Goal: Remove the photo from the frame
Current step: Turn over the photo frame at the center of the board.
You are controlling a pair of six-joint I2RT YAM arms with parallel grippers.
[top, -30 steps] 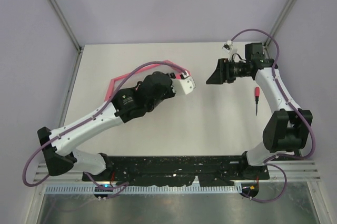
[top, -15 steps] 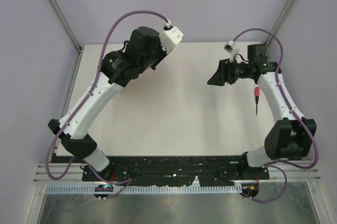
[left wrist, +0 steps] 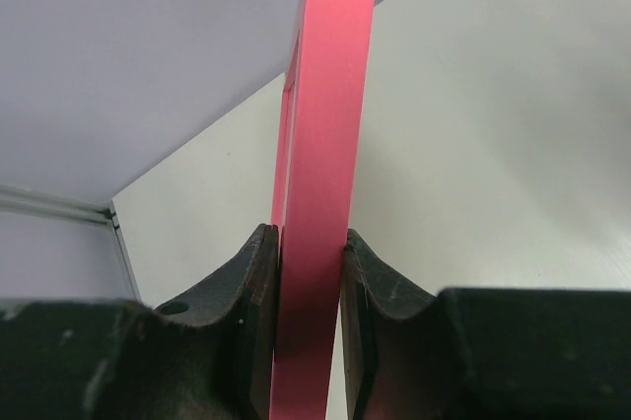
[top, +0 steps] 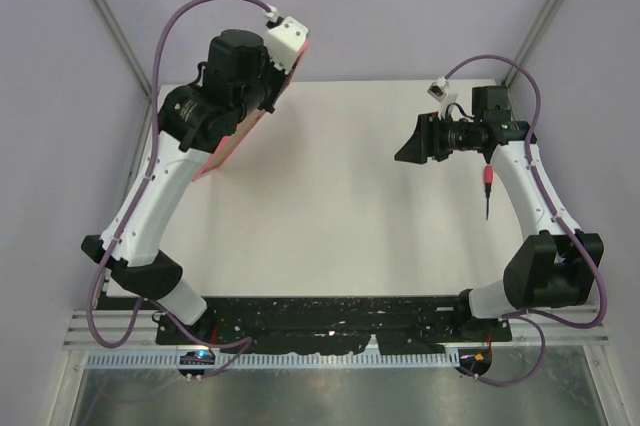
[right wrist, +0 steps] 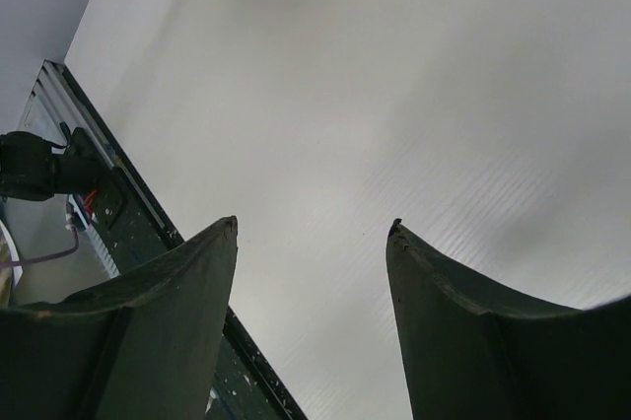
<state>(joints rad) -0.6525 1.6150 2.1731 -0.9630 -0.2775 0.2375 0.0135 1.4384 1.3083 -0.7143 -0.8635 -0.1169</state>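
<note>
The bright-pink frame (top: 230,143) hangs tilted in the air over the table's far left corner, mostly behind my left arm. In the left wrist view its thin pink edge (left wrist: 325,144) runs straight up between the jaws, and my left gripper (left wrist: 308,243) is shut on it, both pads pressed to the rim. The photo is hidden in every view. My right gripper (top: 400,153) hovers over the right half of the table and points left. It is open, and only bare table shows between its fingers (right wrist: 314,228).
A red-handled screwdriver (top: 487,189) lies on the white table (top: 340,206) near the right edge, beside my right arm. Metal corner posts rise at the far left (top: 110,21) and far right (top: 545,16). The black base rail (top: 340,311) runs along the near edge.
My left arm has swung up and to the far left, and the pink frame has gone from low over the table to high in the corner. The right gripper has barely shifted.
</note>
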